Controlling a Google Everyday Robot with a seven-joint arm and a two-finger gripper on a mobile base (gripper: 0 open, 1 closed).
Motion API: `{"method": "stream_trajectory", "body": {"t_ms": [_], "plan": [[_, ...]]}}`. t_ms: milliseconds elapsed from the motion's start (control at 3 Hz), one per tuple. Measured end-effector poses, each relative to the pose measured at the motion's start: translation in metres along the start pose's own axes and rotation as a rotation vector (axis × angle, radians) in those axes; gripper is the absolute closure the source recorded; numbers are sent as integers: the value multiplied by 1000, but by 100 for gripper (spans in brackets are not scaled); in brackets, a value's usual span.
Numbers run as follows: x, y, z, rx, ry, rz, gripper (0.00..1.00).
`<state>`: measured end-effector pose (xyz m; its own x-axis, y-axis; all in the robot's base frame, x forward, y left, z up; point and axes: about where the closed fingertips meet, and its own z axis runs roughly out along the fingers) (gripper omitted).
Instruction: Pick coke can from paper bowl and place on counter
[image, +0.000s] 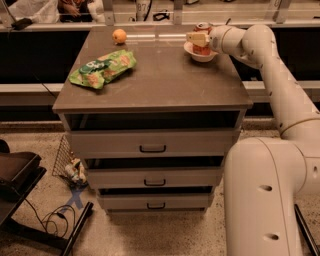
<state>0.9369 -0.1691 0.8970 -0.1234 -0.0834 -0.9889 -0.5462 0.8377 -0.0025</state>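
Dim room with a speckled floor (150, 235), black cables (54, 220) trailing at the lower left. In the middle, a grey-brown bench (160, 82) topping three drawers (152, 145) with black handles. Carries an orange (119, 35) at the far left edge, a crumpled green snack bag (102, 68) nearer on the left, and a white bowl (199, 56) at the far right corner. Upright in that bowl, a red can (203, 28) with a silver top. Reaching in from the right on a long white arm (272, 70), the pincer (196, 39) at the can's side, level with its middle and above the bowl's rim. Cannot tell how far open, nor whether clamped on the can. White markings on the can and pale lettering on the bag, neither readable.
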Motion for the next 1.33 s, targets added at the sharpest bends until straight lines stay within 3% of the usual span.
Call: {"method": "stream_trajectory", "body": {"t_ms": [667, 1000, 1333], "plan": [[3, 5, 5, -8, 3, 2, 87], [-28, 13, -6, -44, -47, 2, 100], [-64, 21, -29, -63, -88, -9, 100]]}}
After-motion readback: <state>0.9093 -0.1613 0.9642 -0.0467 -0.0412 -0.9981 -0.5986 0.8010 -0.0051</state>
